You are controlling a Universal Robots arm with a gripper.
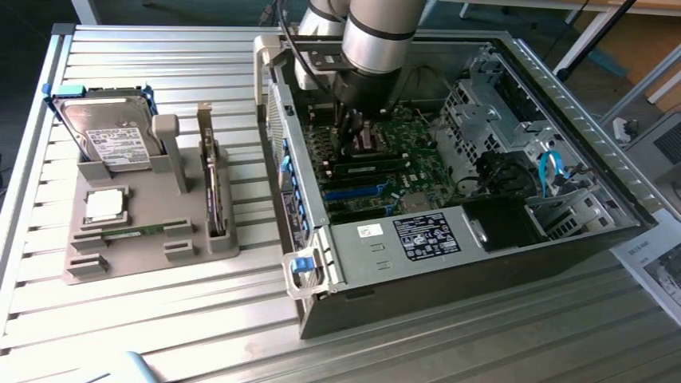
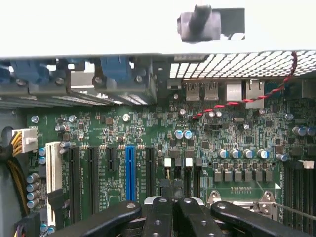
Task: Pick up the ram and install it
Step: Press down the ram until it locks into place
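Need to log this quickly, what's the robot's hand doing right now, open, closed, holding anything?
Hand: closed, fingertips together over the motherboard, nothing visibly held.

The open computer case (image 1: 447,199) is entered from above, its side panel being off; passage is bounded by the metal walls all round. The middle of the motherboard (image 1: 372,171) is occupied by the arm (image 1: 372,40) and the gripper (image 1: 356,128), whose fingers are pressed together. At 3 o'clock of the gripper in the exterior view, room is narrowed by the drive cage (image 1: 479,112) and the blue cable (image 1: 550,171). At 6 o'clock the power supply (image 1: 426,235) blocks the way. At 9 o'clock, outside the case, the slatted table (image 1: 159,319) lies free around the grey holder (image 1: 139,239). A red-black wire (image 2: 247,98) crosses above the board.
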